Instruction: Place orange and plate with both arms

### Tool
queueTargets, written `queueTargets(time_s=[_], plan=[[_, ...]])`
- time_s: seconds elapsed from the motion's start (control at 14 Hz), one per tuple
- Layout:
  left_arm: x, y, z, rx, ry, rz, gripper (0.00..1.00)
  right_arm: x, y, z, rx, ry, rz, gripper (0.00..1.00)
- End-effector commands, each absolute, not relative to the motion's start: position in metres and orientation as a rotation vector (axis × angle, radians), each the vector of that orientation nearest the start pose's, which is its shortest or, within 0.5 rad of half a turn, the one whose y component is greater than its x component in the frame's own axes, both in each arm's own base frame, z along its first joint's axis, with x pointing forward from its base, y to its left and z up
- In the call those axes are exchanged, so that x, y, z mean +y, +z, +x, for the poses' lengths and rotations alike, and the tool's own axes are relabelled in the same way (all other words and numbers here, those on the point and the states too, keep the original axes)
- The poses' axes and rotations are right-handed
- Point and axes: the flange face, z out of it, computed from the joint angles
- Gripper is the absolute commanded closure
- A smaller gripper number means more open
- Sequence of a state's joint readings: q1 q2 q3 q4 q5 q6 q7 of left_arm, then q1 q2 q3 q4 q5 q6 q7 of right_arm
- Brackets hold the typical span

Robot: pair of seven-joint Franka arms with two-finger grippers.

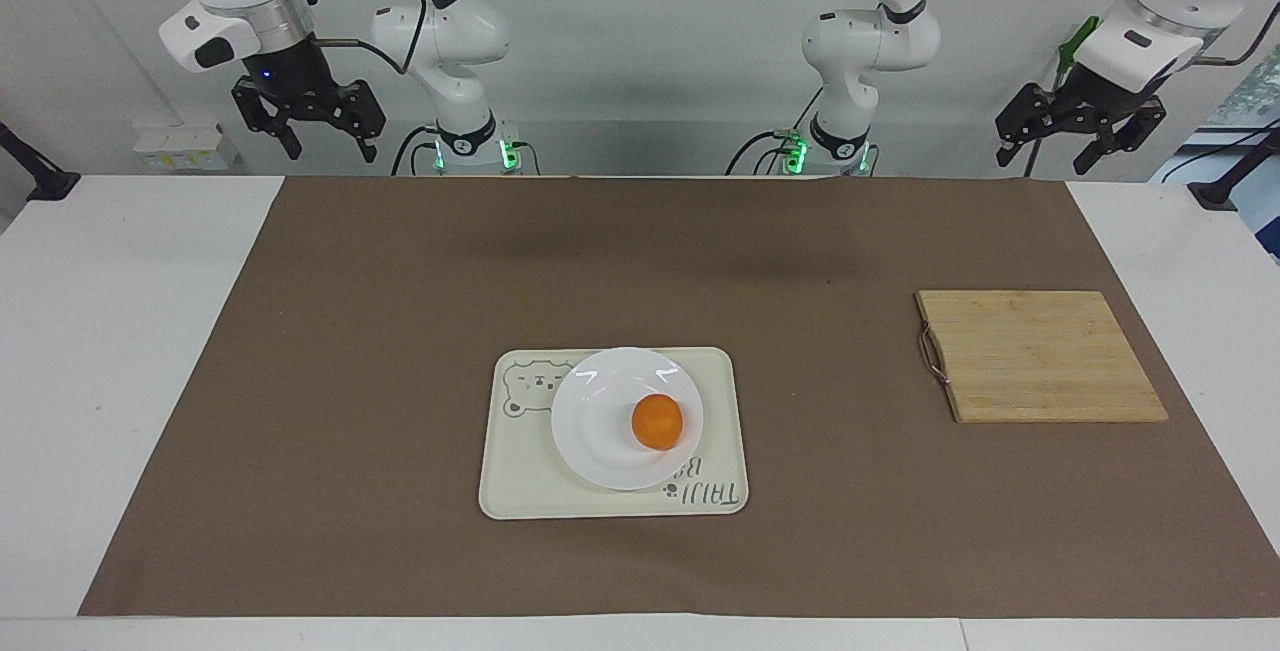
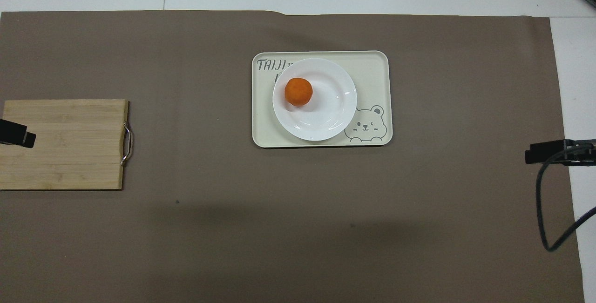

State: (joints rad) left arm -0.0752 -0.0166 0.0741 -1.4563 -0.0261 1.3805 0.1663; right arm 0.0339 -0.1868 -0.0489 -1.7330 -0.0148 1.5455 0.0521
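Observation:
The orange (image 1: 657,422) lies on the white plate (image 1: 600,431), toward the plate's edge at the left arm's end. The plate stands on a cream bear tray. Orange (image 2: 298,91) and plate (image 2: 330,107) also show in the overhead view. My right gripper (image 1: 333,146) hangs open and empty, high over the right arm's end of the table; its tip (image 2: 542,153) shows over the mat's edge. My left gripper (image 1: 1045,163) waits open and empty, high over the left arm's end; its tip (image 2: 17,134) shows over the cutting board.
The cream tray (image 1: 520,491) with bear drawing and lettering lies mid-table on a brown mat (image 1: 400,331). A bamboo cutting board (image 1: 1040,356) with a metal handle lies toward the left arm's end. A black cable (image 2: 545,210) hangs from the right arm.

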Motion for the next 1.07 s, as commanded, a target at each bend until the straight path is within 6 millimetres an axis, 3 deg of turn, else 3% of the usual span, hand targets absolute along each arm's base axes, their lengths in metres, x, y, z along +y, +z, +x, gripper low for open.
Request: queueTargets(time_s=[0.0, 1.0], plan=[[-0.004, 0.6729, 0.5253, 0.282, 0.068, -3.148, 0.0, -0.0143, 0.6427, 0.4902, 0.107, -0.012, -3.137, 0.0], [-0.0038, 0.6721, 0.5249, 0.282, 0.067, -3.141, 0.0, -0.016, 0.6432, 0.4915, 0.11, 0.008, -3.139, 0.0]])
